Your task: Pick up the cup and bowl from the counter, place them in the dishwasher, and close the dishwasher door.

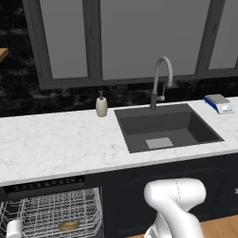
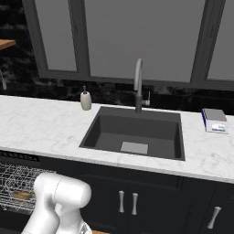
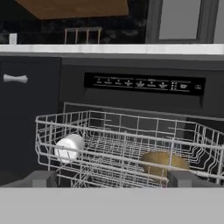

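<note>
- Cup (image 3: 69,148): lies on its side in the left part of the rack (image 3: 127,131), at centre-left of the hand view; in the left base view it shows white at the bottom left corner (image 1: 14,228).
- Bowl (image 3: 162,162): tan, sits in the rack at lower right of the hand view, well apart from the cup; in the left base view it is near the bottom edge, right of the cup (image 1: 69,226); in the right base view it peeks through the wires at lower left (image 2: 21,195).
- Dishwasher (image 3: 144,83): its black control strip runs across the middle of the hand view, with the white wire rack pulled out below it. The door cannot be made out.
- Counter (image 1: 56,144): white marble band across the middle of both base views, with the sink (image 1: 165,128) set at right of centre.
- Soap bottle (image 1: 101,104) stands at the counter's back, just left of the sink; faucet (image 1: 160,81) rises behind the sink.
- Scale (image 1: 218,103) rests at the counter's far right.
- Gripper (image 3: 111,179): two dark tips at the bottom of the hand view, far apart, nothing between them.
</note>
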